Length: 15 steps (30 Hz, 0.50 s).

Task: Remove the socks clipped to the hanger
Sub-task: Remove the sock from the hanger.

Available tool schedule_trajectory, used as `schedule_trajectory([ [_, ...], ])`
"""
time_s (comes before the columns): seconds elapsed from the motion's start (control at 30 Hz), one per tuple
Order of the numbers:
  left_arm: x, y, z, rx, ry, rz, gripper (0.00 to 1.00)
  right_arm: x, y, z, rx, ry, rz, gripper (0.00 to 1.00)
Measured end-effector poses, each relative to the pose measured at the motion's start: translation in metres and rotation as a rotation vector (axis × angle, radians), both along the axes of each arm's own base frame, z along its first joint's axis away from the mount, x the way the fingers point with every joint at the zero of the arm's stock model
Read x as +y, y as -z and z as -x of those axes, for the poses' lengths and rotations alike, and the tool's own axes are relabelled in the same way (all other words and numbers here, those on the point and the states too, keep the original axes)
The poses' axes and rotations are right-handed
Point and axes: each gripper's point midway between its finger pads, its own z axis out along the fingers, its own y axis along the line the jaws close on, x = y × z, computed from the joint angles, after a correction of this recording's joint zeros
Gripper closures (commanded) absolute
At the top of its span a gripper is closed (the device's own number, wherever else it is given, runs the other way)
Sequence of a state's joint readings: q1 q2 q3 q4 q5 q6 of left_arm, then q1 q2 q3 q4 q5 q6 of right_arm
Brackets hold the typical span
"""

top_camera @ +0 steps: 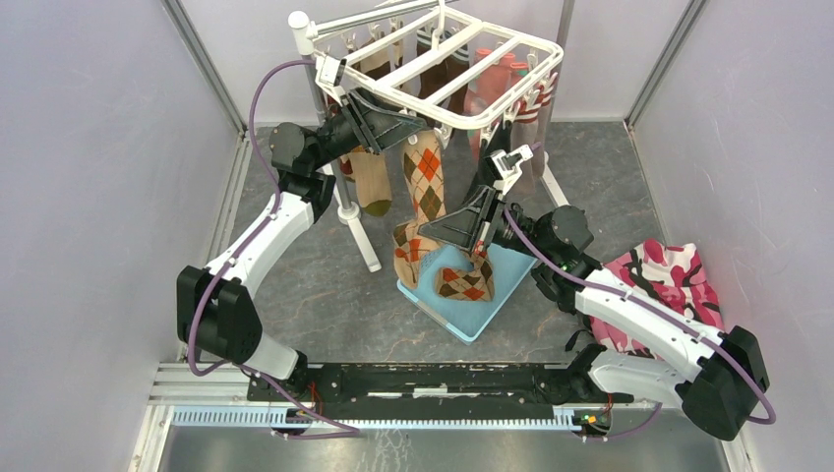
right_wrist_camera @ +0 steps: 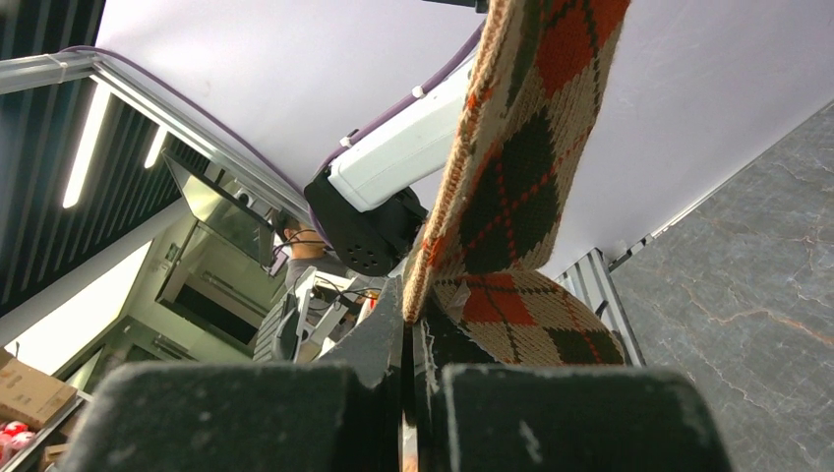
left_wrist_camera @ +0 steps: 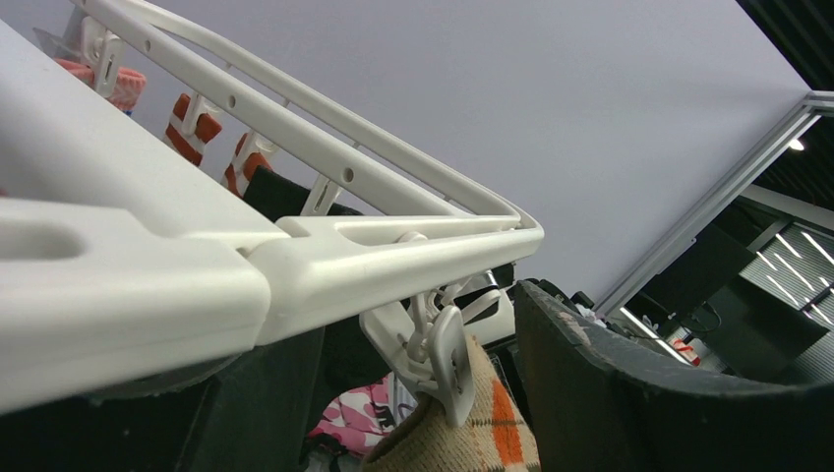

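The white hanger (top_camera: pixel 462 74) hangs at the back with several socks clipped under it: brown, striped and coral pink ones (top_camera: pixel 502 84). An orange-brown argyle sock (top_camera: pixel 426 177) hangs from a clip at the front corner. My left gripper (top_camera: pixel 418 126) is open, its jaws on either side of that white clip (left_wrist_camera: pixel 440 366), which grips the sock's cuff (left_wrist_camera: pixel 477 433). My right gripper (top_camera: pixel 425 234) is shut on the lower part of the same argyle sock (right_wrist_camera: pixel 511 187), near its foot.
A light blue basket (top_camera: pixel 490 313) on the floor below holds another argyle sock (top_camera: pixel 464 285). A pink camouflage cloth heap (top_camera: pixel 669 280) lies at the right. The grey pole stand's white foot (top_camera: pixel 362 241) lies left of the basket. Walls enclose both sides.
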<state>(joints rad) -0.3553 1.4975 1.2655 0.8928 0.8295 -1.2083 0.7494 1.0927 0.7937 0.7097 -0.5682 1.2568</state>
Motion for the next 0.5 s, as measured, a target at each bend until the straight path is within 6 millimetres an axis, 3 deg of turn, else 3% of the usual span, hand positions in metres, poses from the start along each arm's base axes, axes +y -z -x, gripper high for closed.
schedule_trajectory([
  [0.13,0.0010,0.0001,-0.0009,0.000,-0.003,0.000,0.38,-0.0013,-0.0005,-0.0014,-0.001,0.005,-0.001,1.00],
  [0.27,0.0044,0.0001,-0.0039,0.000,-0.014,0.000,0.55,-0.0023,-0.0006,-0.0014,-0.001,0.007,-0.003,1.00],
  [0.43,0.0056,0.0005,-0.0062,0.005,-0.020,-0.001,0.62,-0.0033,-0.0004,-0.0026,-0.002,0.011,-0.005,1.00],
  [0.5,0.0052,0.0001,-0.0085,0.011,-0.024,0.000,0.71,-0.0034,-0.0006,-0.0027,-0.003,0.011,-0.006,1.00],
])
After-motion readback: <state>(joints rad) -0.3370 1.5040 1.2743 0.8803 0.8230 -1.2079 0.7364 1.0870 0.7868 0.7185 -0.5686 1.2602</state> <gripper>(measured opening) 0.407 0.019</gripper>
